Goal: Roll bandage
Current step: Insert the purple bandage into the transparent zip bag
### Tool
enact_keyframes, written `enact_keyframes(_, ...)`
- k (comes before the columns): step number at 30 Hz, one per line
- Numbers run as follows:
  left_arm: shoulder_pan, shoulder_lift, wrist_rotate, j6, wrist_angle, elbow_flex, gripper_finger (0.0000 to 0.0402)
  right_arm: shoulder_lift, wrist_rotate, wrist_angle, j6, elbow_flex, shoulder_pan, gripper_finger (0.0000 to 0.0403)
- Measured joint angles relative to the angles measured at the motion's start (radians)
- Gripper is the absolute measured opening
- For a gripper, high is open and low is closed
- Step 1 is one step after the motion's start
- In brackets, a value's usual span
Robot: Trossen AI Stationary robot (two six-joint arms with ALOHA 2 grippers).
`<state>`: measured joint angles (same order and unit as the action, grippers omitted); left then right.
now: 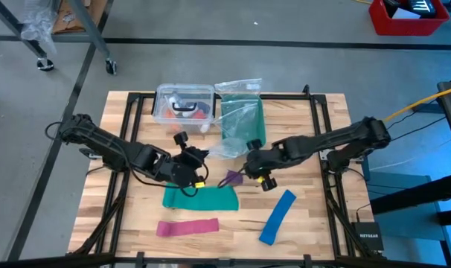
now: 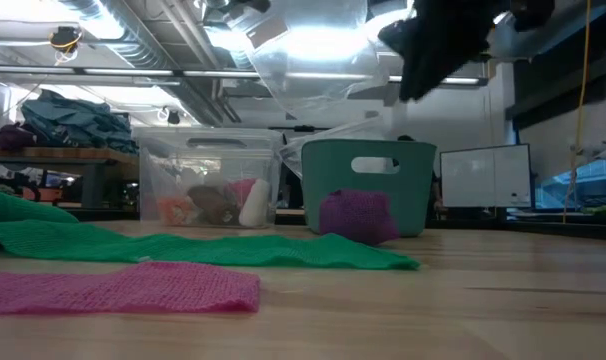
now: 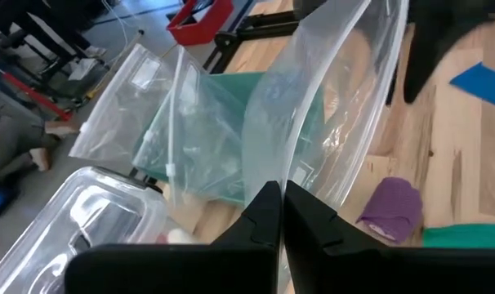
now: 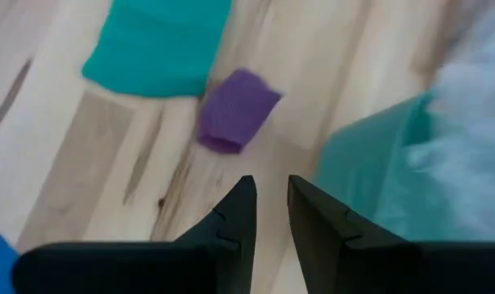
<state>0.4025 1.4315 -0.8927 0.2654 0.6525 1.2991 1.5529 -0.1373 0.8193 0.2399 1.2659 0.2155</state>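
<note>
The bandage is a small purple roll (image 1: 233, 177) lying on the wooden table just in front of the teal bin (image 1: 242, 119); it also shows in the low view (image 2: 358, 215) and both wrist views (image 3: 389, 208) (image 4: 235, 110). My left gripper (image 1: 203, 158) is left of the roll, shut on a clear plastic bag (image 3: 329, 106). My right gripper (image 1: 249, 158) hovers above the table just right of the roll; in its wrist view (image 4: 268, 196) its fingers stand slightly apart with nothing between them, and the roll lies beyond their tips. My left gripper pinches an edge of the clear plastic bag (image 3: 290, 175) between its two shut fingers. The bag stretches away from the fingertips toward the teal bin, held up above the table (image 2: 313, 60). One layer or several, I cannot tell.
A green strip (image 1: 201, 197), a pink strip (image 1: 187, 227) and a blue strip (image 1: 277, 216) lie flat toward the near edge. A clear lidded container (image 1: 184, 104) stands at the back beside the teal bin, which holds another plastic bag (image 1: 239, 88).
</note>
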Motion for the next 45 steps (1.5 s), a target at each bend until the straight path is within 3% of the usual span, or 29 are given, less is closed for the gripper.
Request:
enact_keyframes(6,0.004,0.001,-0.002,0.021,0.005,0.000,0.0000,0.060,0.096,0.069,-0.043,-0.002,-0.013,0.0076)
enact_keyframes(10,0.004,0.001,-0.004,0.036,0.017,0.000,0.0000,0.044,0.095,0.094,-0.080,-0.033,-0.023,0.0076)
enact_keyframes(16,0.004,0.001,-0.032,0.072,0.019,0.000,0.0000,-0.063,0.111,0.003,-0.082,-0.128,-0.021,0.0076)
enact_keyframes(21,0.004,0.001,-0.035,0.086,0.018,0.000,0.0000,-0.239,0.131,-0.104,-0.130,-0.292,-0.020,0.0076)
enact_keyframes(24,0.004,0.001,-0.035,0.117,0.017,0.000,0.0000,-0.376,0.131,-0.239,-0.174,-0.446,-0.020,0.0076)
enact_keyframes(28,0.004,0.001,-0.035,0.131,0.017,0.000,0.0000,-0.531,0.146,-0.593,-0.249,-0.686,-0.019,0.0076)
enact_keyframes(33,0.004,0.001,-0.035,0.171,0.012,0.000,0.0000,-0.570,0.160,-1.008,-0.346,-0.884,-0.019,0.0076)
enact_keyframes(39,0.004,0.001,-0.035,0.205,0.009,0.000,0.0000,-0.517,0.069,-1.040,-0.424,-0.918,-0.020,0.0076)
enact_keyframes(45,0.004,0.001,-0.035,0.206,-0.007,0.000,0.0000,-0.438,0.149,-1.069,-0.521,-0.914,-0.020,0.0076)
